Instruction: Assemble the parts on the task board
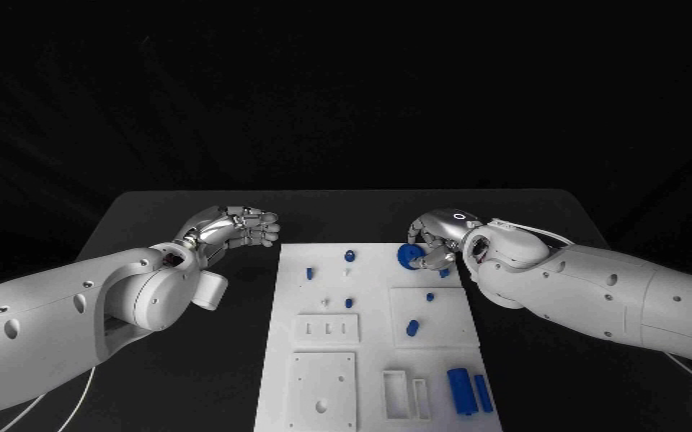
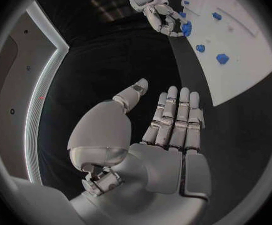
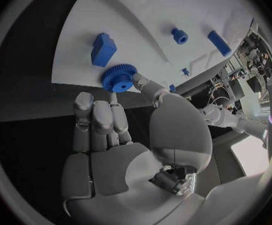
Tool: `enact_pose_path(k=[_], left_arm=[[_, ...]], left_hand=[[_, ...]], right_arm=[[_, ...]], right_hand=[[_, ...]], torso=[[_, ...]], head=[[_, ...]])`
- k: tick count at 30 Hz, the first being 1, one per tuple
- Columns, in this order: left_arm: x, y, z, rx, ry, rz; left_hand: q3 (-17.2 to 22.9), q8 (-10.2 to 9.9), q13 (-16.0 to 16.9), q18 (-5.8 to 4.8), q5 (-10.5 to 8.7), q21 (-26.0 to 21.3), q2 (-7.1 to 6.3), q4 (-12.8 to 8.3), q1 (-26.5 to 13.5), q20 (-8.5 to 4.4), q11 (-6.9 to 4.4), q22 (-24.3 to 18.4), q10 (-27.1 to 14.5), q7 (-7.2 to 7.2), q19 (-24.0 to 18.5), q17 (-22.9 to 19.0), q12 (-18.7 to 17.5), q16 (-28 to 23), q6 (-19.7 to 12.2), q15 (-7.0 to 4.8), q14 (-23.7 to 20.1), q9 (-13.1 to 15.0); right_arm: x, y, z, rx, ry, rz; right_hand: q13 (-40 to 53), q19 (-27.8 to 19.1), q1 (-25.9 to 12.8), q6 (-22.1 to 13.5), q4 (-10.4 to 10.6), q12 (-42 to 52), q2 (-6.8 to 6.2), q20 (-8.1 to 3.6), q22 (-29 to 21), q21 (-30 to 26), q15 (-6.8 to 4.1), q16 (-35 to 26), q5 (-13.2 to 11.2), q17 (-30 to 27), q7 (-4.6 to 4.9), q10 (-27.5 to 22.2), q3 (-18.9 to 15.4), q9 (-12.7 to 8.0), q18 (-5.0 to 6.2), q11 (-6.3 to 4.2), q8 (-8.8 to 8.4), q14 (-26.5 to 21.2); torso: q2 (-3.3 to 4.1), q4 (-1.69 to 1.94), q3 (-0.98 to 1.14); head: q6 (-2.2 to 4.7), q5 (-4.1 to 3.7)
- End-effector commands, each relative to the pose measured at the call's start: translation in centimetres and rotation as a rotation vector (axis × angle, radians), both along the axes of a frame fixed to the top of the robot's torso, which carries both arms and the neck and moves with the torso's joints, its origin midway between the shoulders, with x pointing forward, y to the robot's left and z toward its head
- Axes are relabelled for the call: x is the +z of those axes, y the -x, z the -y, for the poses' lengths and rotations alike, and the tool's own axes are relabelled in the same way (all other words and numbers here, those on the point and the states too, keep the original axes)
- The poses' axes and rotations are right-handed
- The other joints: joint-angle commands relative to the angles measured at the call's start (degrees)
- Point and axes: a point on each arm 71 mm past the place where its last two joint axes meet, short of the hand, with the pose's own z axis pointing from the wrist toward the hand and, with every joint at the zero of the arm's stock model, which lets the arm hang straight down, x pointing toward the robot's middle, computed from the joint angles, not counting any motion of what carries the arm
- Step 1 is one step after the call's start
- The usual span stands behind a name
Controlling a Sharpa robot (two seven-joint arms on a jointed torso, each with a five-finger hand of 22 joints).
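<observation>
The white task board (image 1: 378, 352) lies in the middle of the black table, with several small blue parts on it. My right hand (image 1: 440, 234) is at the board's far right corner and pinches a blue gear (image 1: 410, 255) between thumb and fingertips; the gear (image 3: 118, 79) is at the board's edge, close to a blue block (image 3: 103, 49). The left wrist view catches the same hand (image 2: 162, 16) with the gear (image 2: 186, 29). My left hand (image 1: 234, 227) hovers over the table left of the board's far corner. Its fingers (image 2: 178, 116) are straight, the thumb stands apart, and it holds nothing.
Blue pegs (image 1: 348, 253) stand on the board's far half, and two long blue bars (image 1: 462, 390) lie at its near right. White inset plates (image 1: 327, 329) and a white frame (image 1: 395, 393) sit on the near half. Bare black table (image 1: 173, 222) flanks the board.
</observation>
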Motion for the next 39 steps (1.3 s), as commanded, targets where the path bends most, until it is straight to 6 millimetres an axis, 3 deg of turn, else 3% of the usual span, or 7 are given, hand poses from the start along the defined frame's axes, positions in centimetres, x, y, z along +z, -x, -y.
enact_pose_path(k=[1, 18, 32, 39], left_arm=[[0.1, 0.1, 0.2, -0.020, 0.012, 0.004], [0.1, 0.0, 0.2, -0.018, 0.010, 0.003], [0.1, 0.0, 0.1, -0.015, 0.009, 0.003], [0.1, 0.0, 0.2, -0.016, 0.010, 0.005]], left_hand=[[-0.2, -0.3, -0.1, 1.09, -0.28, -0.3, -0.43, 0.1, -0.1, 0.26, 0.18, 1.0, -0.1, 0.71, 0.1, 0.1, -0.4, -0.3, -0.1, -0.09, -0.4, 0.0], [-0.2, -0.3, 0.0, 1.11, -0.27, -0.3, -0.33, 0.1, 0.0, 0.25, 0.17, 1.0, -0.1, 0.69, 0.1, 0.1, -0.4, -0.3, -0.1, -0.09, -0.4, 0.0], [-0.2, -0.3, 0.0, 1.12, -0.27, -0.3, -0.29, 0.1, 0.1, 0.26, 0.17, 1.0, -0.1, 0.69, 0.1, 0.1, -0.4, -0.3, 0.0, -0.09, -0.4, 0.0], [-0.2, -0.3, 0.0, 1.12, -0.27, -0.3, -0.25, 0.1, 0.1, 0.26, 0.17, 1.0, -0.1, 0.69, 0.1, 0.1, -0.4, -0.3, 0.0, -0.09, -0.4, 0.0]], right_arm=[[-0.2, 0.0, 0.1, 0.001, 0.013, -0.001], [-0.2, 0.1, -0.2, 0.018, 0.064, 0.045], [0.3, 0.6, -1.1, 0.035, 0.051, 0.118], [1.1, 1.7, -2.2, 0.060, 0.040, 0.187]], right_hand=[[0.2, 1.6, 0.6, 1.0, 0.1, -0.2, 0.50, -1.96, 0.5, -0.2, -0.05, 0.2, -0.3, 0.1, -0.30, 0.0, 0.5, 0.2, 2.61, -0.22, 0.33, -0.1], [0.7, 1.2, 4.2, 6.4, -2.5, -0.6, 3.46, -2.03, 1.0, -0.2, -1.98, -0.4, -0.7, 0.2, -2.43, 1.1, 3.4, 1.9, 2.61, -2.25, 2.95, 0.0], [1.2, 1.3, 3.7, 7.4, -2.1, -0.6, 3.48, -1.95, 1.0, -0.2, -2.36, -0.6, -0.2, 0.3, -2.83, 1.8, 5.0, 2.5, 2.61, -2.65, 3.17, 0.1], [1.6, 1.5, 3.4, 7.7, -1.8, -0.5, 3.14, -1.89, 1.0, -0.1, -2.40, -0.6, 0.0, 0.4, -2.87, 2.2, 5.5, 2.5, 2.61, -2.69, 3.11, 0.2]], torso=[[0.06, -0.01, 0.03], [-0.04, -0.08, 0.03], [-0.02, -0.02, -0.07], [-0.08, -0.05, 0.03]], head=[[-0.19, 0.10], [-0.54, -0.06], [-0.33, 0.01], [-0.11, 0.28]])
